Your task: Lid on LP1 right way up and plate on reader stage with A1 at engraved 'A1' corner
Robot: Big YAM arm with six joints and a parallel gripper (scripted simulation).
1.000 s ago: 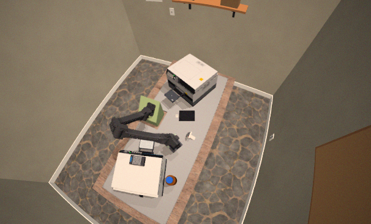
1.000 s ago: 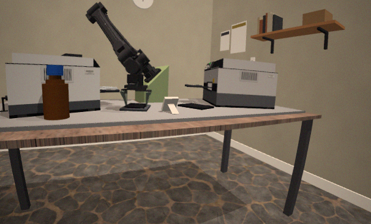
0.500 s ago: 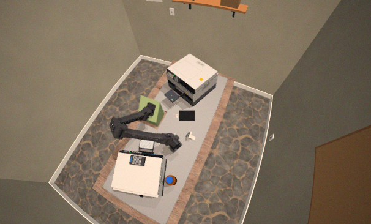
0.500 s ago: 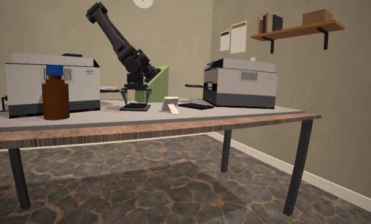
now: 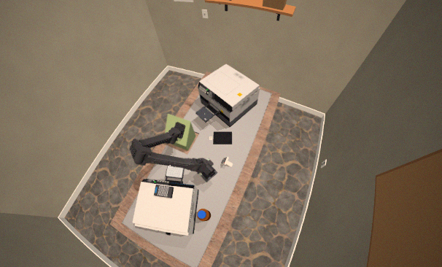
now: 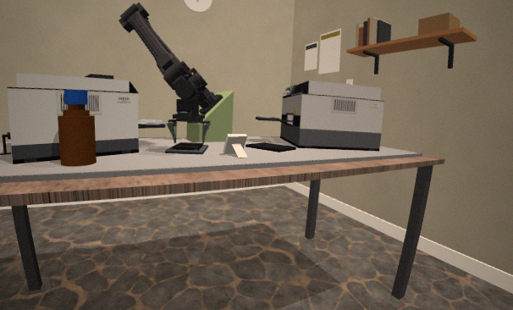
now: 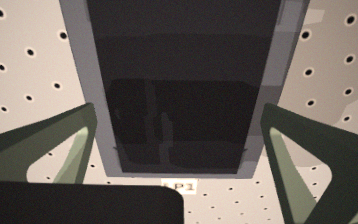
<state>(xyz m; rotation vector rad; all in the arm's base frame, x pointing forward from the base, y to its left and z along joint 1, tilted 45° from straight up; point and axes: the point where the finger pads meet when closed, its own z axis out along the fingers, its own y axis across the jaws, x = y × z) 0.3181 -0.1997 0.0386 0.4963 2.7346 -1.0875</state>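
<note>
LP1 (image 6: 173, 150) (image 7: 84, 50) is a grey-rimmed nest on the bench. A dark, glossy lid (image 7: 180, 120) appears to lie inside its rim. It looks flat, but its edges are too dark to tell whether it is fully seated. My gripper (image 6: 190, 141) (image 7: 178, 112) is open just above LP1, with one finger beside each long side and nothing held. The white plate (image 5: 175, 171) (image 6: 151, 122) is uncovered on the dispenser's stage, its wells facing up; corner A1 is too small to read. The reader's stage (image 5: 206, 114) (image 6: 267, 119) sticks out, bare.
The dispenser (image 5: 164, 209) (image 6: 36, 123) has the blue-capped brown bottle (image 5: 203, 214) (image 6: 77, 140) standing upright beside it. A small white stand (image 5: 227, 162) (image 6: 235, 144) and a flat black pad (image 5: 222, 138) (image 6: 271, 146) lie between LP1 and the reader (image 5: 230, 85) (image 6: 341, 120).
</note>
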